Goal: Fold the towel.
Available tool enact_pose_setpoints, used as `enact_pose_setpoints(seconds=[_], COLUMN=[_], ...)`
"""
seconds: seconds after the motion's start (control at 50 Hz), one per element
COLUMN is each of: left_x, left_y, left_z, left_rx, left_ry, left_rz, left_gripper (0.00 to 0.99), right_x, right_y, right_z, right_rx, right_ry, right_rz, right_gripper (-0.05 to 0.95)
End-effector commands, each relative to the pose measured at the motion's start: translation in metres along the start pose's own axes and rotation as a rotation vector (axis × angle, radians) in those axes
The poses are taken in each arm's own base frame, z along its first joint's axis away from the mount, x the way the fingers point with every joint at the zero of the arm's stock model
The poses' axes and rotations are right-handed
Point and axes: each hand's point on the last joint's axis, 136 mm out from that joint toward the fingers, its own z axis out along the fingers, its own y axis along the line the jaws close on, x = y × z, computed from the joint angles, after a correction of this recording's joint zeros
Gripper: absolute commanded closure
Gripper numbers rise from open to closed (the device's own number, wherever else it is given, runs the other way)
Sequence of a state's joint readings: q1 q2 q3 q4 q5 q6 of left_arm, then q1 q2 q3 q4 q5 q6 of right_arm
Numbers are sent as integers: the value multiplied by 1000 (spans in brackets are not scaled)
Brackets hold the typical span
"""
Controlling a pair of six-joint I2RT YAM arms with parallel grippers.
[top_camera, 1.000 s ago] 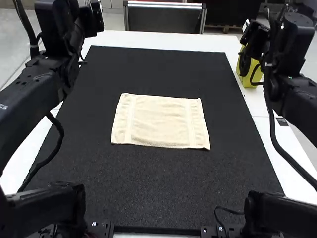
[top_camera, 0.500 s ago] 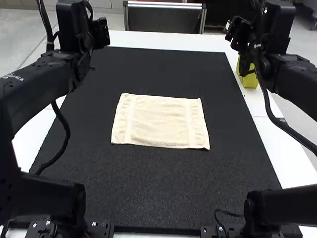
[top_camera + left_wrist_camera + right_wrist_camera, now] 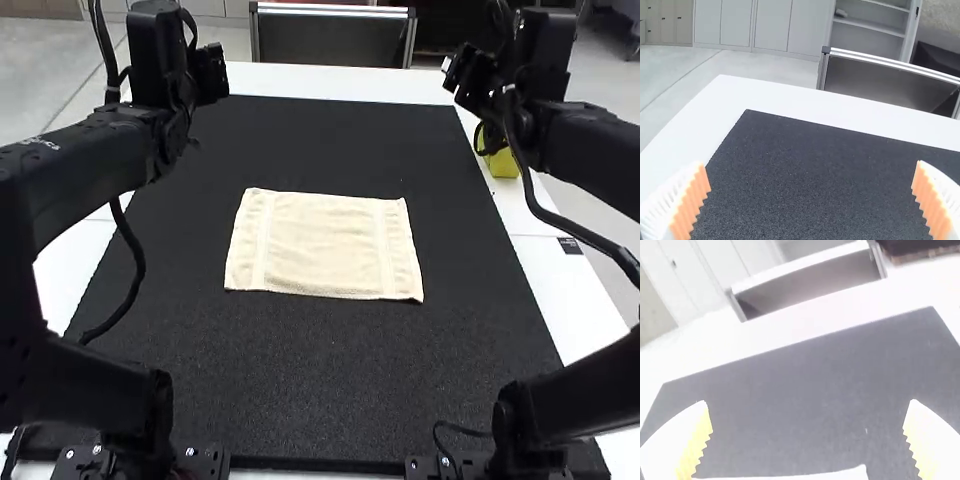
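Note:
The cream towel (image 3: 322, 246) lies spread flat on the black mat in the high view, its long side running across. My left gripper (image 3: 212, 76) is raised over the mat's far left part, away from the towel; in the left wrist view the left gripper (image 3: 812, 200) is open with nothing between its fingers. My right gripper (image 3: 458, 74) hangs high near the mat's far right corner; in the right wrist view the right gripper (image 3: 807, 440) stands open, and an edge of the towel (image 3: 840, 475) shows beyond it.
The black mat (image 3: 330, 385) covers most of the white table (image 3: 400, 85). A yellow object (image 3: 505, 163) stands on the table to the right of the mat, partly behind the right arm.
Both arms have swung inward, the left one rightward and the right one leftward, in the high view. The towel has stayed in place.

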State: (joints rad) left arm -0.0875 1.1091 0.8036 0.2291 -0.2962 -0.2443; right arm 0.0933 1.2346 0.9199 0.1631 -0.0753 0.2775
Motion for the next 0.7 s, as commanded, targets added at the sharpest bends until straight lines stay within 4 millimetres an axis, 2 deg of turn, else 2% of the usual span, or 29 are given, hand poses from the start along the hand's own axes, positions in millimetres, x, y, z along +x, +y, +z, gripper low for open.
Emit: enact_pose_setpoints(seconds=[0.0,0.04,0.12,0.18,0.22,0.34,0.5,0.68], left_x=[-1,1,0,-9,-8,-11,9,31], left_y=[6,1,-24,-16,-23,-28,-31,-30], left_z=[5,8,6,8,6,6,20,36], left_rx=[-22,17,214,230,300,341,346,348], left_ry=[-9,-1,-3,-31,-30,-53,-6,59], left_rz=[18,47,44,53,71,80,117,117], left_gripper=[39,39,39,39,39,39,38,38], right_x=[-6,-4,5,11,19,39,63,87], right_y=[4,4,2,1,-1,-4,-5,3], right_z=[7,10,16,20,25,38,58,75], right_rx=[-18,-21,-20,-21,-19,-24,-33,-63], right_ry=[0,10,35,54,77,149,246,338], right_rz=[5,6,7,9,12,20,40,77], right_gripper=[10,10,10,10,10,8,10,8])
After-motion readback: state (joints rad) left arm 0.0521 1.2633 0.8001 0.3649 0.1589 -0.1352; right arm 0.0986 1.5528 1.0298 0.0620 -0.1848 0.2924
